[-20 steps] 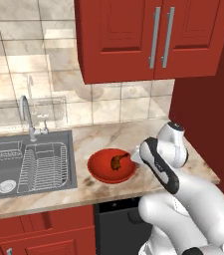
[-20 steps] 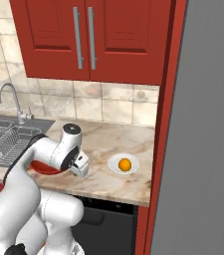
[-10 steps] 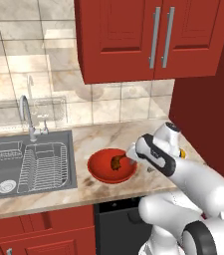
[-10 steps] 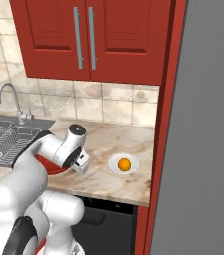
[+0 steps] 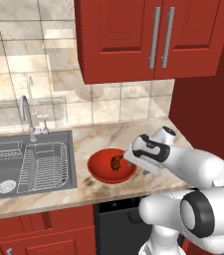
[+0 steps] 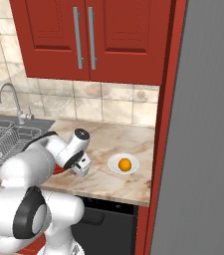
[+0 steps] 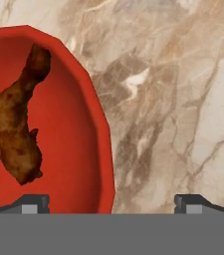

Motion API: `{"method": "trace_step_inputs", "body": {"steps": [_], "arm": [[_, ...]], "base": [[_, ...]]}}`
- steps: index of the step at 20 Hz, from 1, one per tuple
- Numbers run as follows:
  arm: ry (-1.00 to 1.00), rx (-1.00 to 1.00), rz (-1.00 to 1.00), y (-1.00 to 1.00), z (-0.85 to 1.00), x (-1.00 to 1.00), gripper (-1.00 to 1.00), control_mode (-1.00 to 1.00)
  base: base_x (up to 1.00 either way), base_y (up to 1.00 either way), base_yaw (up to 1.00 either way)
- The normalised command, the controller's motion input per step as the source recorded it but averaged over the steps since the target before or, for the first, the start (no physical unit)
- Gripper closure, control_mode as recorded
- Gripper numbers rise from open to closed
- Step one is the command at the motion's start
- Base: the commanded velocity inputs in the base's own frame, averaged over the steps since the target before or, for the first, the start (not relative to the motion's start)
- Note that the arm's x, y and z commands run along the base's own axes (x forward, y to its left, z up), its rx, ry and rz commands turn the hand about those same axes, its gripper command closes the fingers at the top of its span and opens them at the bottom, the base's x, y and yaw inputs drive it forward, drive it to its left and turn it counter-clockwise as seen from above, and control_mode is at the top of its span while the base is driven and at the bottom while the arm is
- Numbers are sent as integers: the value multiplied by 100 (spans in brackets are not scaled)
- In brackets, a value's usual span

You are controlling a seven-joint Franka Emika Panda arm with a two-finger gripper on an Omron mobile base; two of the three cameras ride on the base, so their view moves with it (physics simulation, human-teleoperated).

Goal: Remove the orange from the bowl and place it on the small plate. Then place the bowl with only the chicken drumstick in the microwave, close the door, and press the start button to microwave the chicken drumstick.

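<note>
The red bowl (image 5: 97,173) sits on the marble counter near its front edge, with the brown chicken drumstick (image 5: 117,162) lying inside it. In the hand view the bowl (image 7: 73,124) and the drumstick (image 7: 15,135) are on the left, and the bowl's right rim passes between my fingertips. My gripper (image 7: 111,201) is open and holds nothing; it hovers over the bowl's right edge (image 5: 144,169). The orange (image 6: 125,164) rests on the small white plate (image 6: 114,162) to the right of my gripper (image 6: 81,168). The microwave and its door are out of view.
A steel sink (image 5: 4,172) with a dish rack (image 5: 46,164) and a faucet (image 5: 26,112) lies left of the bowl. Red wall cabinets (image 5: 148,40) hang above. A tall red panel (image 6: 166,124) and a grey fridge side (image 6: 208,149) close the counter's right end.
The hand has edged a little left toward the bowl while the arm's elbow swung up and out to the right. The jaws stay open; bowl, orange and plate have not moved.
</note>
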Motion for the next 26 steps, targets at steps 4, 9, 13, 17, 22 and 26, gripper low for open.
{"method": "trace_step_inputs", "body": {"steps": [4, 9, 13, 17, 22, 26], "arm": [[0, 6, 0, 1, -25, 15, -100, -100], [1, 2, 0, 22, -19, 18, -100, -100], [3, 0, 0, 24, -17, 15, -100, -100], [2, 0, 0, 24, -24, 8, 100, -100], [1, 0, 0, 3, -27, 6, 100, -100], [4, 0, 1, 1, -16, 0, 100, -100]], "base": [[0, 0, 0], [0, 0, 0], [0, 0, 0], [0, 0, 0], [0, 0, 0], [0, 0, 0]]}}
